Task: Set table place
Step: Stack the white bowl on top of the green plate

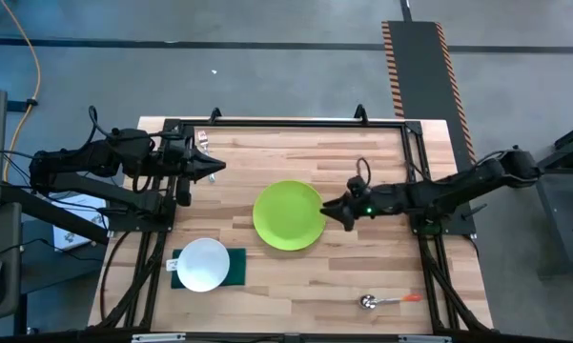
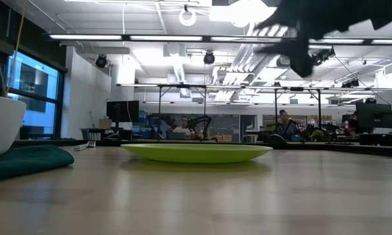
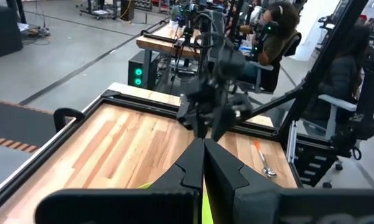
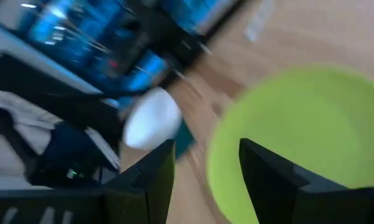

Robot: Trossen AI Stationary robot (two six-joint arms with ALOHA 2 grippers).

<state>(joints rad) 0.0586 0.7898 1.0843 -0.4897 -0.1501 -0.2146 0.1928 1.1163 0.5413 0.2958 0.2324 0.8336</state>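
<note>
A lime green plate (image 1: 288, 215) lies flat in the middle of the light wooden table (image 1: 267, 152). It also shows in the low view (image 2: 196, 152) and in the right wrist view (image 4: 305, 137). My right gripper (image 1: 329, 210) is open and empty. It hangs in the air over the plate's right rim, well above it in the low view (image 2: 300, 39). Its fingers stand apart in its wrist view (image 4: 206, 168). My left gripper (image 1: 214, 167) is shut and empty (image 3: 203, 162), held above the table's far left part.
A white bowl (image 1: 203, 263) stands on a dark green cloth (image 1: 231, 267) at the near left. A metal spoon with an orange handle (image 1: 389, 300) lies near the near right edge. People sit at desks beyond the table (image 3: 280, 31).
</note>
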